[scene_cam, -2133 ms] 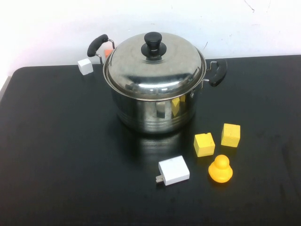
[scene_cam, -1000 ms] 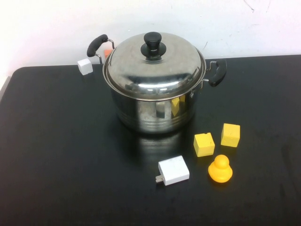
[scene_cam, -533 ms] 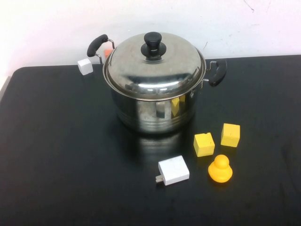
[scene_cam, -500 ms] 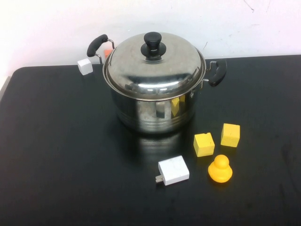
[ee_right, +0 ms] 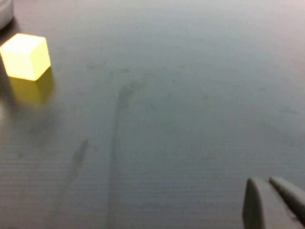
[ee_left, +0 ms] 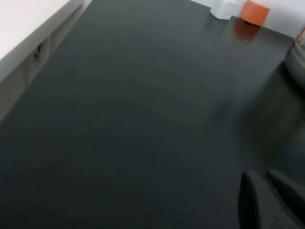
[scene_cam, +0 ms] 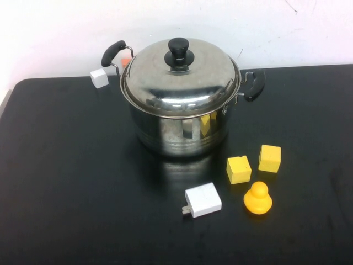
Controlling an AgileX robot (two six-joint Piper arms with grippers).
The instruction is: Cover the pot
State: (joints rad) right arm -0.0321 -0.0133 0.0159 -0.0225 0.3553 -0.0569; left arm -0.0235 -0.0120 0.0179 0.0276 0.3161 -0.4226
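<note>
Steel pot [scene_cam: 182,130] lidded; tools wrist-view only.

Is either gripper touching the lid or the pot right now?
Apart. The high view shows the lid seated on the pot with no arm near. Each wrist view shows its own left gripper and right gripper, fingers together, over bare table.

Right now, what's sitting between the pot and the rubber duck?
In the high view, a yellow block lies between the pot and the duck. Left gripper and right gripper hang over bare table, shut.
</note>
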